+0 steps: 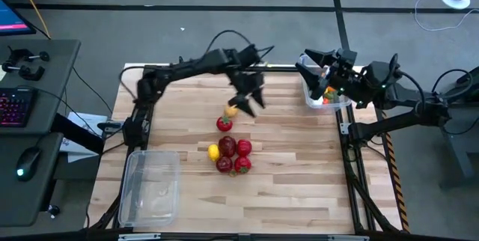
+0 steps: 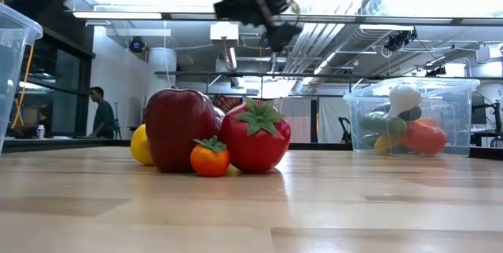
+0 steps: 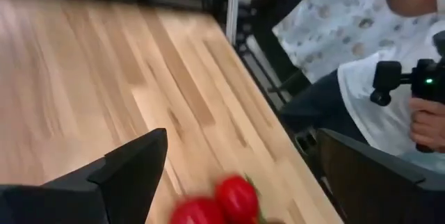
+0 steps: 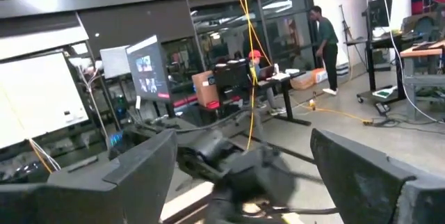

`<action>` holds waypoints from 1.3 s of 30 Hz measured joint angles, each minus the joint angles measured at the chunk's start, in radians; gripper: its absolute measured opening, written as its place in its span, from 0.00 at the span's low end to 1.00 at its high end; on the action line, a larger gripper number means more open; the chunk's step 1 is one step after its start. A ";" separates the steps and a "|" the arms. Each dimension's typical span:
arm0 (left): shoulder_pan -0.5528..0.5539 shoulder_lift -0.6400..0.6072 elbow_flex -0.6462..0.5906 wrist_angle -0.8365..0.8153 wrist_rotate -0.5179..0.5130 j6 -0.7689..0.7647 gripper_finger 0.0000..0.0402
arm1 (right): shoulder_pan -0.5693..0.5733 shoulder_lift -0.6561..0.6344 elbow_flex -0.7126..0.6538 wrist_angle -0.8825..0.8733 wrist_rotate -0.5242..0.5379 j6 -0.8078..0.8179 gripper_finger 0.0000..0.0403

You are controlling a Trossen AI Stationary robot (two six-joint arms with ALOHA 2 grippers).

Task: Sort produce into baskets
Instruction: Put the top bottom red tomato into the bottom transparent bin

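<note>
Left gripper (image 1: 251,100) hangs w/ jaws open, empty, over the bench (image 1: 299,174) just beside the mid-bench produce cluster (image 1: 230,153); right gripper (image 1: 323,72), jaws apart, above far basket (image 1: 329,100); toys look light, hard, slick, so pinch across the middle.

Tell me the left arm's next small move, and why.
Probably lower the left gripper, whose fingers are open and empty, toward the produce below it. The small orange fruit and the red piece lie loose on the table, nearest to it. The basket on the left side looks empty.
</note>
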 joint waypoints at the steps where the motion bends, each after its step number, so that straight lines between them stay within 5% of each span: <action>1: -0.002 -0.052 -0.076 0.015 -0.017 -0.001 0.89 | 0.000 0.001 0.000 -0.001 0.000 0.002 0.80; 7: -0.036 -0.399 -0.585 0.453 -0.151 -0.258 0.89 | 0.000 0.008 0.000 -0.003 -0.001 0.003 0.80; 13: -0.070 -0.723 -1.067 1.093 -0.624 -0.768 0.89 | 0.000 0.023 0.000 -0.008 -0.001 0.014 0.80; 18: -0.076 -0.867 -1.251 1.231 -0.824 -0.911 0.89 | -0.001 0.032 0.000 -0.041 -0.001 0.055 0.80; 26: -0.072 -0.871 -1.260 1.185 -0.847 -0.946 0.89 | -0.001 0.034 0.000 -0.127 -0.002 0.022 0.80; 30: -0.081 -0.785 -1.077 0.814 -0.890 -0.891 0.89 | -0.001 0.032 0.000 -0.183 -0.002 -0.011 0.80; 35: -0.139 -0.673 -0.786 0.263 -1.189 -0.627 0.89 | -0.001 0.032 0.000 -0.253 -0.002 -0.049 0.80; 39: -0.200 -0.631 -0.749 0.155 -1.256 -0.588 0.89 | -0.001 0.032 0.000 -0.298 -0.002 -0.050 0.80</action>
